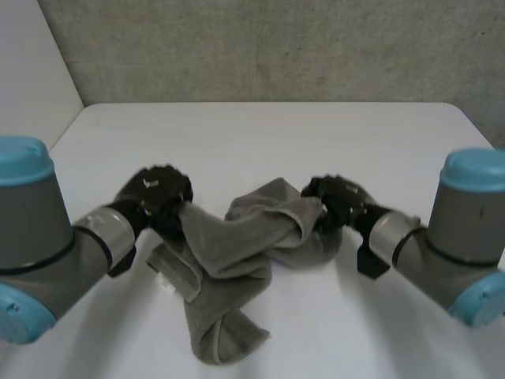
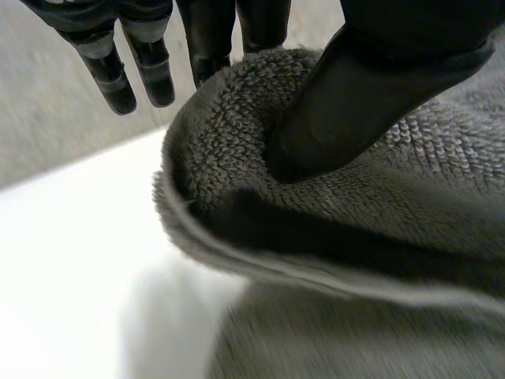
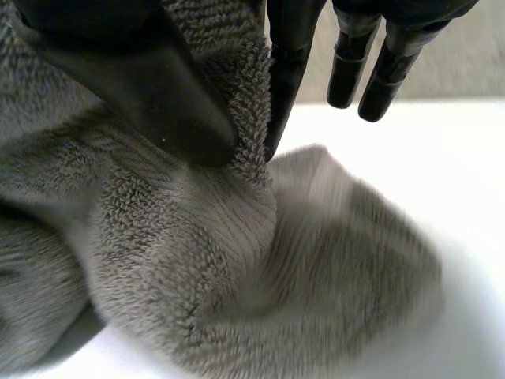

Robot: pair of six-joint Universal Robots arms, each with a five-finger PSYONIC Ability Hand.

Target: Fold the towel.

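Head view, towel: the grey towel (image 1: 237, 260) lies bunched mid-bench (image 1: 268, 134), with a tail toward 6 o'clock; its corners are lost in the folds.
Head view, hands: the left hand (image 1: 154, 197) is at the towel's 9 o'clock end and the right hand (image 1: 339, 204) at its 3 o'clock end.
Left wrist view: the left hand (image 2: 347, 118) pinches a towel (image 2: 355, 213) fold between thumb and fingers.
Right wrist view: the right hand (image 3: 150, 87) pinches a towel (image 3: 197, 260) edge between thumb and finger.
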